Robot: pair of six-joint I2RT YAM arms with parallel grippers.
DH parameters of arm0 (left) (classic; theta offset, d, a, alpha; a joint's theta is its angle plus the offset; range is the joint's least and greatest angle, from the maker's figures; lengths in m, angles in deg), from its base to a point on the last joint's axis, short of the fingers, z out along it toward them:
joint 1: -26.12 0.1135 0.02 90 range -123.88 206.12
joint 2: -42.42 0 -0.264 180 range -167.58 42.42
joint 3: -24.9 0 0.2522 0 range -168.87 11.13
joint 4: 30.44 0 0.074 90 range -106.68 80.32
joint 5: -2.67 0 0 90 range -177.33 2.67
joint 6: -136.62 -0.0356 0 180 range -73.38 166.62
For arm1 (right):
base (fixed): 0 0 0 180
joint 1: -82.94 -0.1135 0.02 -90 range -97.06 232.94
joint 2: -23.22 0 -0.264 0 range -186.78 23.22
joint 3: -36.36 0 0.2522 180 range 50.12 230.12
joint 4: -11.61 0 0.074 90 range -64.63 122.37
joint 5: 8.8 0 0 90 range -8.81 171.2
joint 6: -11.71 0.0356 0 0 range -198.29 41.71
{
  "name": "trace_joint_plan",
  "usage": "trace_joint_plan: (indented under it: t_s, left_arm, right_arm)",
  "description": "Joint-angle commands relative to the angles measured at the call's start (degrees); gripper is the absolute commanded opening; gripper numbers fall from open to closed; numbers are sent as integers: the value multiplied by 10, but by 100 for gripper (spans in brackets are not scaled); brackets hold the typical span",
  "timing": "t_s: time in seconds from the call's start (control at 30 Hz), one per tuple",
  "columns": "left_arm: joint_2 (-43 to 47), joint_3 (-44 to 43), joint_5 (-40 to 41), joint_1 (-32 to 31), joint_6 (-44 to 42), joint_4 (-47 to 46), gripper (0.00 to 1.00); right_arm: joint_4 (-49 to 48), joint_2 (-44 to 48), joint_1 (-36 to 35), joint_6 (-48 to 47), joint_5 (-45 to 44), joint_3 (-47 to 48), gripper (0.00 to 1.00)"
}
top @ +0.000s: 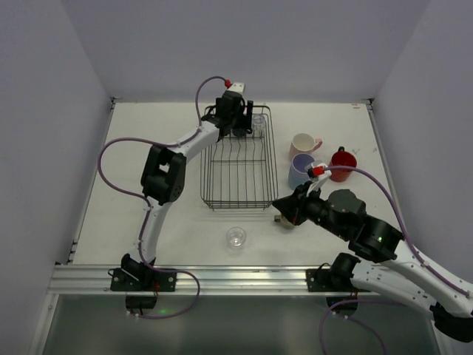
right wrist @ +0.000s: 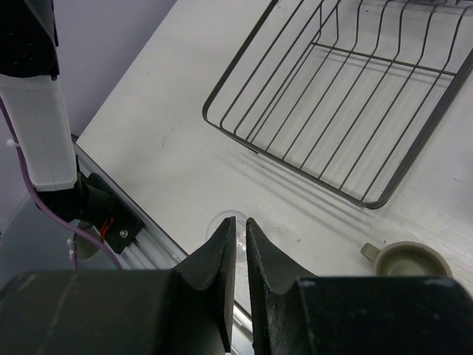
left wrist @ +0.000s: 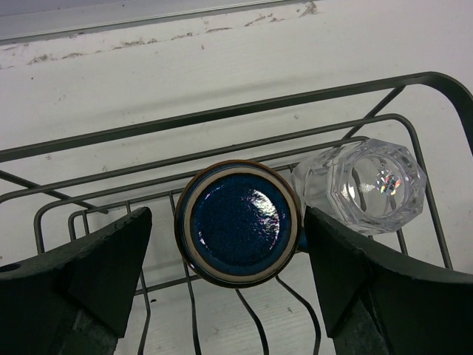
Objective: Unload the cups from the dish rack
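The dish rack [top: 205,176] is a dark wire basket in the middle of the table. My left gripper [top: 235,118] hangs over its far end, open. In the left wrist view the left gripper [left wrist: 228,225] has a finger on either side of an upside-down dark blue cup [left wrist: 238,222], not closed on it. A clear glass cup [left wrist: 373,185] lies beside it in the dish rack [left wrist: 222,115]. My right gripper [right wrist: 240,222] is shut and holds nothing, well above the table near an upturned olive-green cup [right wrist: 410,260] and the dish rack's near corner [right wrist: 373,203].
A pink mug [top: 303,143], a lavender cup [top: 299,171] and a red mug [top: 343,164] stand on the table right of the rack. A clear glass [top: 236,237] stands near the table's front edge, close to the metal rail [top: 222,279].
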Motion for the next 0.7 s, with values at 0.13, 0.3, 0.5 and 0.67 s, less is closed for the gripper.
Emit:
trace_joint_plan:
  t_s: [0.13,0.3,0.5,0.67]
  left_arm:
    - [-26,-45,0,11,-17,-2,86]
    - [-28,-43,-15,13,-18,-11,66]
    - [-12,-36,-31,16,-13,-20,33]
    - [42,-10,-32,18,-18,-46,23]
  right_arm:
    - [-27,-2,0,-14,7,0,14]
    - [-27,-4,1,-14,9,0,14]
    - [-27,-7,1,-14,5,7,14]
    - [-48,-20,1,-7,7,7,14]
